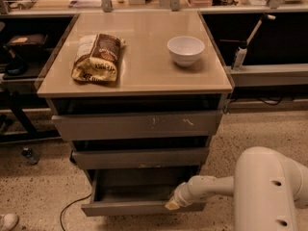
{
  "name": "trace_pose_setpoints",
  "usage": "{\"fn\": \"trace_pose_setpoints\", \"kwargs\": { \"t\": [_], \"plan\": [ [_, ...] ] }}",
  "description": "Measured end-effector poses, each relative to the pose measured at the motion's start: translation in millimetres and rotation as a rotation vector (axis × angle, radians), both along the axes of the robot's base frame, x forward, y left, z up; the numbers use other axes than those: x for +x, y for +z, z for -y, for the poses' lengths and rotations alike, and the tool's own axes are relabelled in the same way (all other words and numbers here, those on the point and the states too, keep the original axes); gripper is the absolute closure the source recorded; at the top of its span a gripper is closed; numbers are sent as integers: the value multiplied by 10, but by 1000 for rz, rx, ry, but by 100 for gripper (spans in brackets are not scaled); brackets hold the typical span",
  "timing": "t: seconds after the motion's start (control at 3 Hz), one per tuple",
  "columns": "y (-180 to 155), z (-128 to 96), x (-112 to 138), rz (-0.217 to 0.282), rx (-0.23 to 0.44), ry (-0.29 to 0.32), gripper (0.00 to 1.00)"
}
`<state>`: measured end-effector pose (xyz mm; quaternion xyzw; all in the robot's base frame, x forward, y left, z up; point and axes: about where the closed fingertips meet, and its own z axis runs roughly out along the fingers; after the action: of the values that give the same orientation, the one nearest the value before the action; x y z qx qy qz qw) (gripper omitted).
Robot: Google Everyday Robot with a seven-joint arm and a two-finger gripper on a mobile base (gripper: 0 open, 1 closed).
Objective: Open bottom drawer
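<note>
The bottom drawer (130, 208), lowest in the cabinet (144, 66), stands partly pulled out, its long front edge running left to right. We find the gripper (172, 205) at that edge, right of centre; whether it is clamped we cannot tell

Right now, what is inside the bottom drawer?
In the bottom drawer only a grey floor shows; its back is hidden under the middle drawer. The pincer sits at its front right edge.

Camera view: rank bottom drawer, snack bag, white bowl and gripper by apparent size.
1. bottom drawer, open
2. snack bag
3. white bowl
4. gripper, at the drawer front's right end; it is farther from the camera, so its rank is less sure.
</note>
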<state>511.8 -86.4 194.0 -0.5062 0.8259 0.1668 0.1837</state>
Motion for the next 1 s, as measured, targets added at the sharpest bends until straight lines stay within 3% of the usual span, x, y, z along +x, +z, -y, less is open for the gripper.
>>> {"fn": "trace_pose_setpoints", "kwargs": {
  "t": [0.33, 0.67, 1.0],
  "plan": [
    [-22, -10, -75, -15, -6, 5, 100],
    [-54, 16, -338, -60, -19, -14, 100],
    [-28, 2, -339, -62, -19, -15, 100]
  ]
}}
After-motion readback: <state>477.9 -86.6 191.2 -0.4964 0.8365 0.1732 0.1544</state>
